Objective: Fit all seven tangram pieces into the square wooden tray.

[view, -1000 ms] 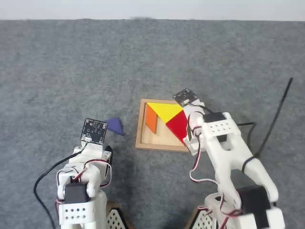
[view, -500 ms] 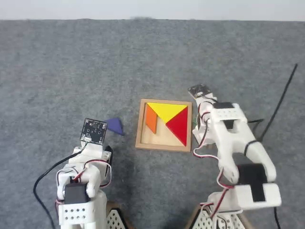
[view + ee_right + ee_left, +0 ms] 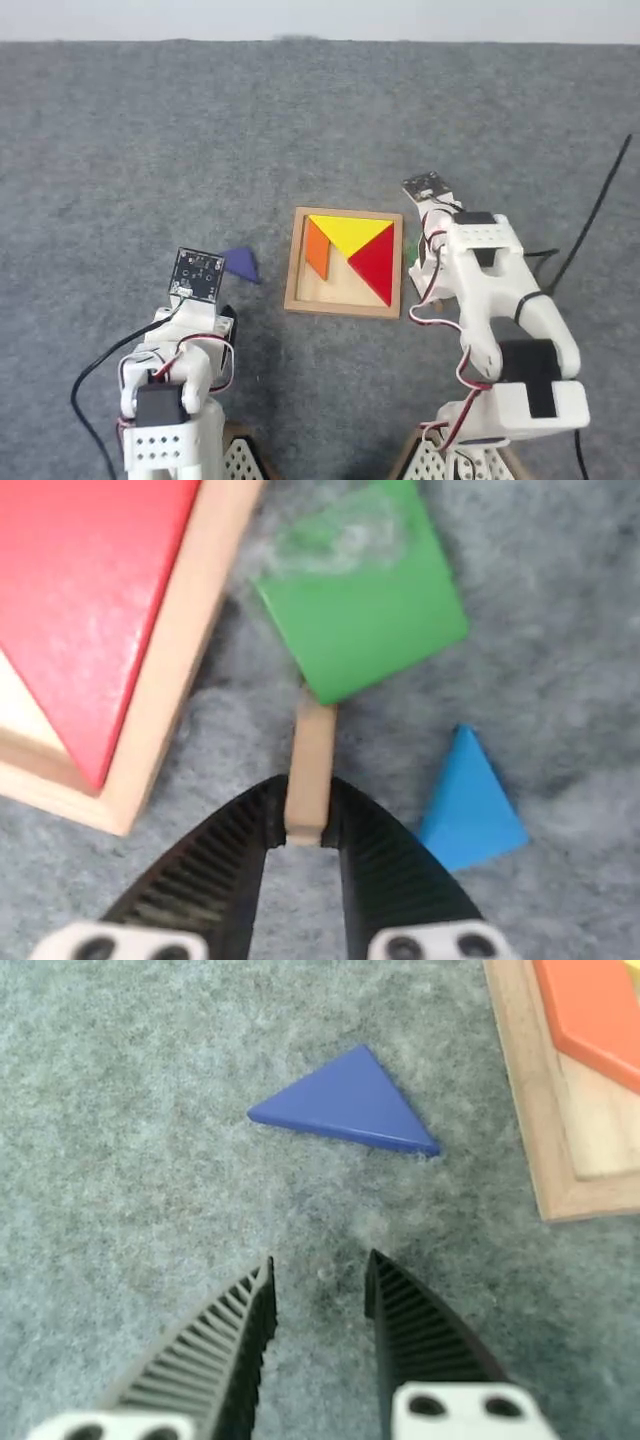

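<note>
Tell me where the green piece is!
The green piece lies on the mat outside the wooden tray, on the right arm's side; the right wrist view shows it beside the light blue triangle, ahead of the tan piece in the right gripper.

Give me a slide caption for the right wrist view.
Right gripper pinches a tan piece edge-on beside the tray, with a green square and blue triangle on the mat.

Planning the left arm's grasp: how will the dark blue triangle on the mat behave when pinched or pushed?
The dark blue triangle looks rigid and thin, so it likely won't bend. Lying flat, it can't roll. The grey mat probably resists sliding.
</note>
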Tool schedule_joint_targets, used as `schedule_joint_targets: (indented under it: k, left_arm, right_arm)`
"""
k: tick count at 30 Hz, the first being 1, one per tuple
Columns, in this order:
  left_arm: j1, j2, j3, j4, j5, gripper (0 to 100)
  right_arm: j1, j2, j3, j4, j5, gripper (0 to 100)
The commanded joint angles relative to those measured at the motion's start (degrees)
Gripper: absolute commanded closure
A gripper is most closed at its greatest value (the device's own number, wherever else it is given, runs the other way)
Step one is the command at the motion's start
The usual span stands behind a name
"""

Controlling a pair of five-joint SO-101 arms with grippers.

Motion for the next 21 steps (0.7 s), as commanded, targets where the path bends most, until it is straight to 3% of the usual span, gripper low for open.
schedule_joint_targets:
  k: [1,6,13,21]
  left_arm:
    - [-0.4,-1.1,-0.8,0.3,0.5,86]
    - [-0.4,-1.1,-0.8,0.3,0.5,86]
    - [-0.4,-1.1,-0.8,0.3,0.5,86]
    - [-0.4,-1.1,-0.8,0.3,0.5,86]
  right_arm:
    - [0.0,-0.4,-5.9,3.3,-1.0,97.6]
    - [-1.9,-2.2,-13.2,8.9,-3.6,99.1]
    - [-18.2,-7.4,-16.3,9.0,-5.8,99.0]
    - [-26.9,6.0,-26.1,6.6,-16.2,99.0]
